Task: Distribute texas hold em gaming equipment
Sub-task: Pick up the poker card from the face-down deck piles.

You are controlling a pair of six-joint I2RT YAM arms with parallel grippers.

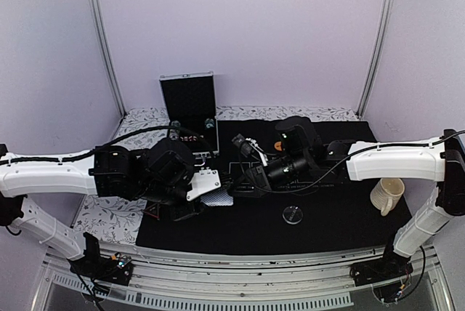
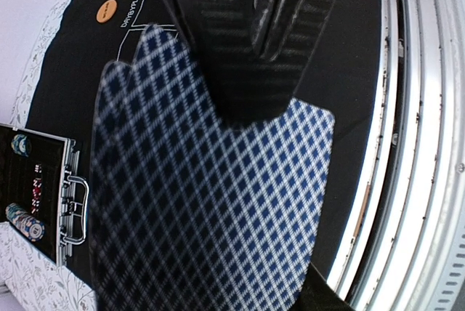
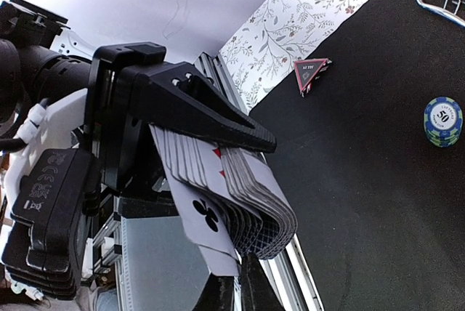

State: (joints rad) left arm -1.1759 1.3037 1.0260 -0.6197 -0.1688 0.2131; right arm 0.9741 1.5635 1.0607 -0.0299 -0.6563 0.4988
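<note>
My left gripper (image 1: 203,191) is shut on a fanned deck of playing cards (image 2: 211,202) with blue diamond backs, held low over the black mat (image 1: 327,216). In the right wrist view the fan (image 3: 240,202) hangs under the left finger (image 3: 196,107). My right gripper (image 3: 236,289) is shut on the lower edge of the outermost card, a club (image 3: 205,213). From the left wrist view its dark fingers (image 2: 247,71) lie over the deck's top. A red triangle marker (image 3: 311,73), a green-blue chip stack (image 3: 443,120), an orange chip (image 2: 106,10) and a clear disc (image 1: 293,214) lie on the mat.
An open aluminium chip case (image 1: 190,111) stands at the mat's back left and holds chips (image 2: 25,220). A cream cup (image 1: 386,196) stands at the mat's right edge. A flowered cloth (image 1: 109,213) lies under the mat. The metal table rail (image 2: 414,144) runs along the near edge.
</note>
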